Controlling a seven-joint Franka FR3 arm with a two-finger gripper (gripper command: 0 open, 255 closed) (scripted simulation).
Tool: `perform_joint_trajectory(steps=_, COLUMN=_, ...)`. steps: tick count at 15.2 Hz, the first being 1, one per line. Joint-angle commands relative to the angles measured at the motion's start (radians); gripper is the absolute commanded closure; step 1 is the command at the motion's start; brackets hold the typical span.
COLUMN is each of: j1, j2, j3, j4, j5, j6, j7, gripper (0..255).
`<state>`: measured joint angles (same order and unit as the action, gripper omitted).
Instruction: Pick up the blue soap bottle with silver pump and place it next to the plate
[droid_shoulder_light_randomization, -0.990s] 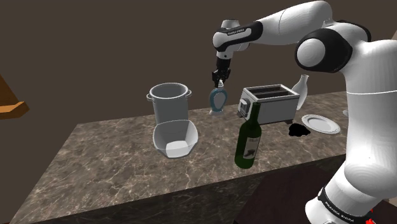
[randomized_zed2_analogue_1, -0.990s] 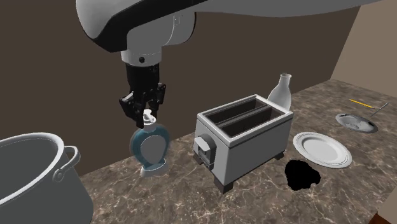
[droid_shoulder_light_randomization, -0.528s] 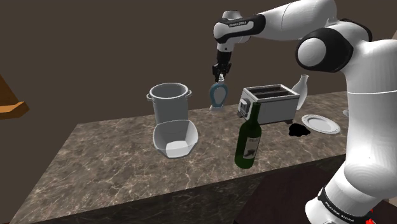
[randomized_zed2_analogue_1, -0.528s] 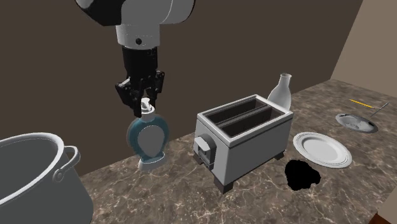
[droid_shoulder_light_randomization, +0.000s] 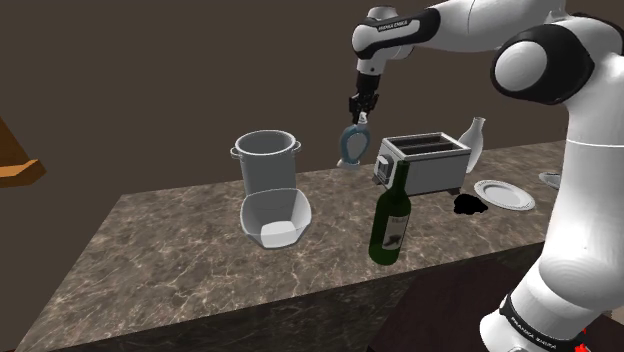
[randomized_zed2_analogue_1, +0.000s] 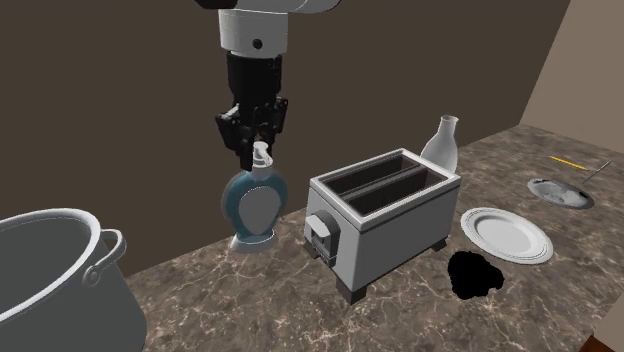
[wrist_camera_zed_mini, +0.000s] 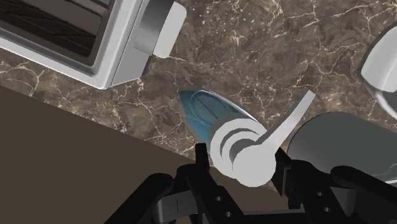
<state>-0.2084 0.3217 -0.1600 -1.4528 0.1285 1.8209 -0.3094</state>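
Since half a second ago the arm has carried the soap bottle (droid_shoulder_light_randomization: 353, 146) a little higher and toward the shoulder view's right, closer to the toaster (droid_shoulder_light_randomization: 422, 163). In that view the gripper (droid_shoulder_light_randomization: 360, 113) is clamped on the bottle's pump. The blue body hangs below it, off the marbled counter (droid_shoulder_light_randomization: 170, 262), between the grey pot (droid_shoulder_light_randomization: 266, 160) on the left and the toaster on the right. The plate (droid_shoulder_light_randomization: 504, 194) lies well to the right, beyond the toaster, with a black blob (droid_shoulder_light_randomization: 470, 205) just beside it. A green wine bottle (droid_shoulder_light_randomization: 390, 220) stands at the near edge, and a white bin (droid_shoulder_light_randomization: 273, 218) stands in front of the pot. In the second exterior view the gripper (randomized_zed2_analogue_1: 259, 145) points straight down, its fingers (randomized_zed2_analogue_1: 234, 138) pinching the pale pump head. The soap bottle (randomized_zed2_analogue_1: 255, 205) hangs upright just left of the toaster (randomized_zed2_analogue_1: 385, 215). The plate (randomized_zed2_analogue_1: 507, 235) is well apart on the right, and a white vase (randomized_zed2_analogue_1: 445, 143) stands behind the toaster. In the wrist view the gripper (wrist_camera_zed_mini: 242, 167) clasps the pump, and the soap bottle's (wrist_camera_zed_mini: 207, 114) blue body points down toward the counter (wrist_camera_zed_mini: 267, 57), near the toaster's (wrist_camera_zed_mini: 118, 48) corner.
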Motion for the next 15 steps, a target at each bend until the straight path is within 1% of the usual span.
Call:
perform_joint_trajectory(steps=1, j1=-0.015, j2=-0.066, j3=-0.012, j4=-0.100, j5=-0.004, j6=0.032, j7=-0.033, gripper=255)
perform_joint_trajectory(steps=8, j1=-0.072, j2=-0.245, j3=-0.062, j4=-0.335, j5=-0.025, j6=0.081, j7=-0.145, gripper=255)
perform_joint_trajectory(steps=15, j1=-0.136, j2=-0.385, j3=-0.125, j4=-0.497, j5=-0.056, j6=0.098, j7=-0.267, gripper=255)
